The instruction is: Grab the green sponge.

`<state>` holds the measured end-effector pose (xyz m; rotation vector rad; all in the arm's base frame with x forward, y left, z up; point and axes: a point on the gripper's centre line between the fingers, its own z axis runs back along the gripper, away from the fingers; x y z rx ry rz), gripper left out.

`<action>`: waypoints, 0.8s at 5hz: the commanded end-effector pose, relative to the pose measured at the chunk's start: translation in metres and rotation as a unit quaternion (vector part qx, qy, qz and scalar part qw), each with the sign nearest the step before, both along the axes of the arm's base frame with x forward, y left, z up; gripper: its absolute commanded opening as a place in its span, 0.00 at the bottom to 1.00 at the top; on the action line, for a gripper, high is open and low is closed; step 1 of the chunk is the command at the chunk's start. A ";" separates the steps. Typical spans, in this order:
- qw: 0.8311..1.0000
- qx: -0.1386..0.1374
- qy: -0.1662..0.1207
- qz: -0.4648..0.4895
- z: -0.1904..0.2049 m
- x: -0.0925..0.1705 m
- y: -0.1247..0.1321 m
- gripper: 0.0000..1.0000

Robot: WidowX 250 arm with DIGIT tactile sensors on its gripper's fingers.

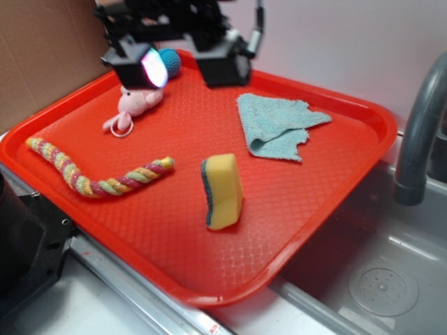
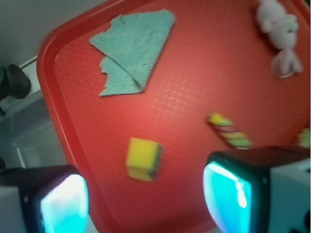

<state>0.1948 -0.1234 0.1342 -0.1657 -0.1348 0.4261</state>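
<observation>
Sponge (image 1: 223,190) standing on edge mid-tray (image 1: 349,188), cloth (image 1: 278,125) behind it to the right, rope toy (image 1: 98,174) to its left, plush toy (image 1: 138,103) and ball (image 1: 170,61) at the back

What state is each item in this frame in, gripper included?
green sponge: standing on edge on the tray, untouched.
gripper: open, empty, raised over the tray's middle.
teal cloth: folded over, lying flat.
rope toy: lying curved on the tray.
pink plush toy: lying near the far edge.
blue ball: partly hidden behind the gripper.
red tray: flat, beside the sink.
</observation>
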 end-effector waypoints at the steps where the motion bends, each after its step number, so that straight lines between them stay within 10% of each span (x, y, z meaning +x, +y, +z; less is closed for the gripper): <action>1: 0.999 -0.036 0.026 -0.001 -0.030 0.009 -0.014 1.00; 4: 0.999 -0.009 0.049 -0.011 -0.087 -0.029 -0.019 1.00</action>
